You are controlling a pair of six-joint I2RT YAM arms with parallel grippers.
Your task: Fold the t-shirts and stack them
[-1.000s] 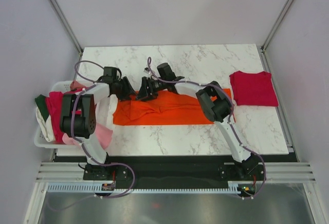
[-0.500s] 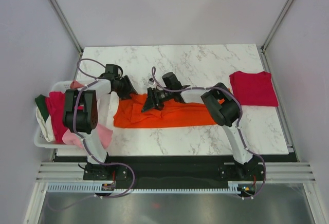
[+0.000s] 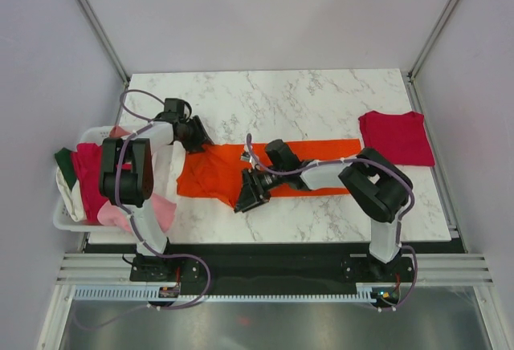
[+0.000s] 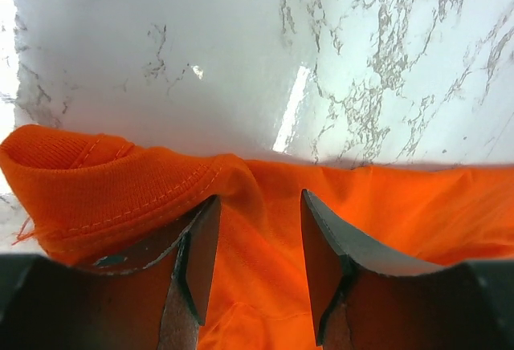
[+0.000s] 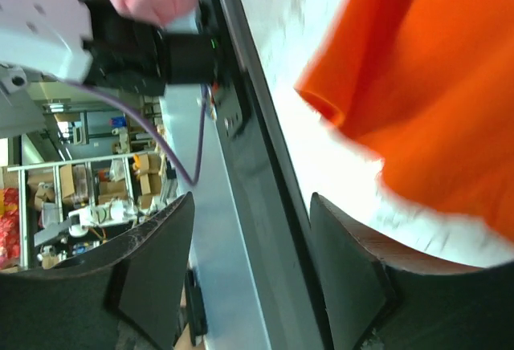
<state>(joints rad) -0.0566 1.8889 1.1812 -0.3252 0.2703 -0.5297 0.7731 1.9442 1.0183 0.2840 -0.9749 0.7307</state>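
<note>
Top external
Left gripper [image 3: 195,136]: at the orange t-shirt's [image 3: 265,169] far-left corner, grasp unclear here.
Right gripper [image 3: 246,195]: at its near edge, state unclear.
Red t-shirt [image 3: 395,137]: folded at the desk's [image 3: 273,101] right.
Basket [image 3: 68,220]: holds more shirts.

Left wrist
Left gripper [image 4: 253,258]: fingers spread, orange cloth between them.

Right wrist
Right gripper [image 5: 253,274]: released, beside the orange hem.

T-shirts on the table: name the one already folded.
The crimson t-shirt, a compact rectangle at the table's right edge. The orange t-shirt lies spread between both grippers.
</note>
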